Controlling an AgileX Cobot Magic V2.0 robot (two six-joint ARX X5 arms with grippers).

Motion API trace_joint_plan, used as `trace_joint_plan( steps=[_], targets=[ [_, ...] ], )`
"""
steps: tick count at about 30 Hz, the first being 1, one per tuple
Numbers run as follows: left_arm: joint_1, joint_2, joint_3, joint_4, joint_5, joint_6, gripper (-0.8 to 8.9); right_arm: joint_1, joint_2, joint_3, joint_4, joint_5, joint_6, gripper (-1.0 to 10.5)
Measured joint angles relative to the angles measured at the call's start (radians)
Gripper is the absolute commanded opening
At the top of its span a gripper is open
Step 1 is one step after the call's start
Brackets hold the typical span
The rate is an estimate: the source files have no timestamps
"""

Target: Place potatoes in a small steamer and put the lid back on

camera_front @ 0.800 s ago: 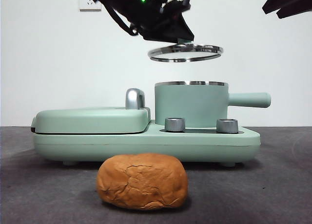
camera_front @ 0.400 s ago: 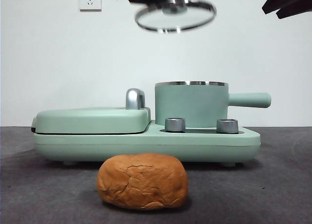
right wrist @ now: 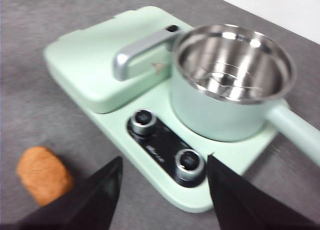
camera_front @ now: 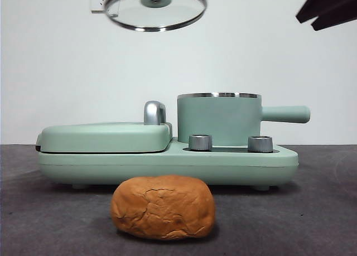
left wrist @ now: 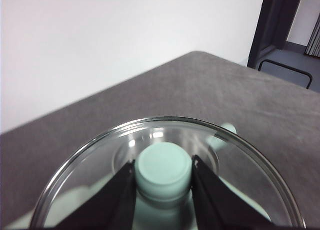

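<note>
Clear glass lid (camera_front: 154, 9), shiny steel-rimmed steamer (camera_front: 218, 119), cracked matt potato (camera_front: 163, 206)

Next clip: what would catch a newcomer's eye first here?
The glass lid hangs high in the air, clamped by its knob in the left gripper. Below, the small steamer stands open on its mint-green base, and the potato lies on the table in front. The right gripper waits open above.

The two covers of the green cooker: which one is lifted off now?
The round glass lid with the mint knob is lifted, held by the left gripper high above the table. The flat grill cover with the chrome handle lies closed, and the steamer is open.
</note>
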Motion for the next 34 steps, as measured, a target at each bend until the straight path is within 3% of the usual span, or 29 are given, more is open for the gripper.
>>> trace_joint_plan(
  steps=[8,21,34],
  targets=[
    [0.012,-0.207,-0.178,-0.037,-0.036,-0.061,0.09,0.181,0.05,0.0,-0.009,0.001,-0.006,2.9],
    [0.013,-0.305,-0.188,-0.18,-0.079,-0.117,0.09,0.506,0.305,0.0,0.002,0.084,-0.008,3.4],
    [0.013,-0.304,-0.188,-0.224,-0.079,-0.124,0.09,0.566,0.529,0.0,0.16,0.178,-0.008,3.9]
  ],
)
